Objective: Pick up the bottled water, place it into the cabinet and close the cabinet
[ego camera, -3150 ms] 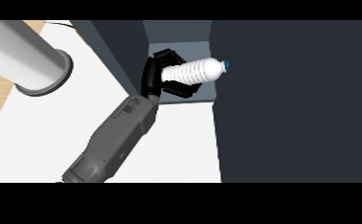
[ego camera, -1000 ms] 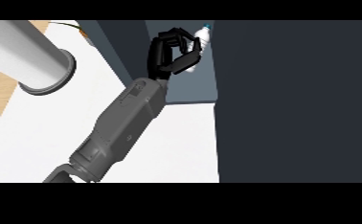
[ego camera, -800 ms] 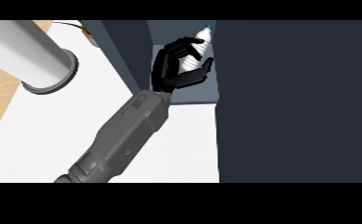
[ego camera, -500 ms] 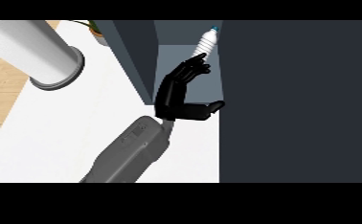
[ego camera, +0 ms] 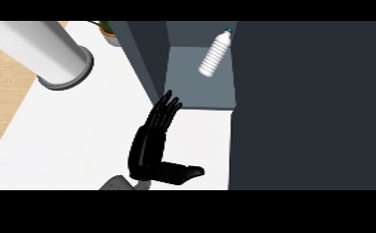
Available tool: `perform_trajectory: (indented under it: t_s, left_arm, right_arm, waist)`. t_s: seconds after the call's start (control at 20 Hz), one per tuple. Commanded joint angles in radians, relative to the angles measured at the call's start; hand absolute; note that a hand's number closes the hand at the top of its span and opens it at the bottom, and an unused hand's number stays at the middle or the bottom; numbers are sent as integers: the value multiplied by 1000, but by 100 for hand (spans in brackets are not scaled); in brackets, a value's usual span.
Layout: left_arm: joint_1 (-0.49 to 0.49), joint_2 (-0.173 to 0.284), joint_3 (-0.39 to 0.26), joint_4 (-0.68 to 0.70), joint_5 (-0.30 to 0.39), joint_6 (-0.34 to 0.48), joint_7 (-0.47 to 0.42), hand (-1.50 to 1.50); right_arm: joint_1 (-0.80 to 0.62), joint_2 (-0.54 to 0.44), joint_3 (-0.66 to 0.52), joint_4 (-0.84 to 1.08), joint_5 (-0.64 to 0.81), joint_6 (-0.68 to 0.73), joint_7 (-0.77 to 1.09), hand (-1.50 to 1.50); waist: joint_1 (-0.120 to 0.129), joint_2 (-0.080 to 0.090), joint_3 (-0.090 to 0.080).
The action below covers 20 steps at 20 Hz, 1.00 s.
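The bottled water point(ego camera: 214, 54), white with a blue cap, lies tilted inside the open cabinet, on its pale grey shelf point(ego camera: 197, 88), with nothing touching it. My left hand point(ego camera: 152, 141) is on the white counter in front of the cabinet's opening, well below the bottle. Its fingers are straight and point toward the cabinet, with the thumb stuck out to the right. It holds nothing. The cabinet's dark left wall point(ego camera: 147, 62) stands just beyond the fingertips. My right hand does not show.
A broad dark panel of the cabinet point(ego camera: 303, 102) fills the right side. A large grey cylinder point(ego camera: 46, 53) stands at the upper left, with a small potted plant point(ego camera: 109, 31) behind it. The counter's left edge meets wood point(ego camera: 13, 88).
My left hand let go of the bottle inside the cabinet, straightened its fingers and drew back down onto the counter. The bottle stays on the shelf.
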Motion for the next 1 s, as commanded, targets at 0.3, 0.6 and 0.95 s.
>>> perform_trajectory:
  t_s: [0.3,0.6,0.95]
  left_arm:
    - [288,274,7,-269,17,-140,-87,-150]
    - [431,422,74,-327,30,-229,-186,-150]
    - [586,571,145,-407,87,-365,-263,-150]
  right_arm:
    - [-109,-238,-9,-141,215,128,58,150]
    - [-213,-274,68,-204,241,121,149,150]
    - [-327,-230,249,-200,202,77,338,150]
  waist:
    - [31,-2,-3]
    - [32,2,-7]
    - [48,14,-7]
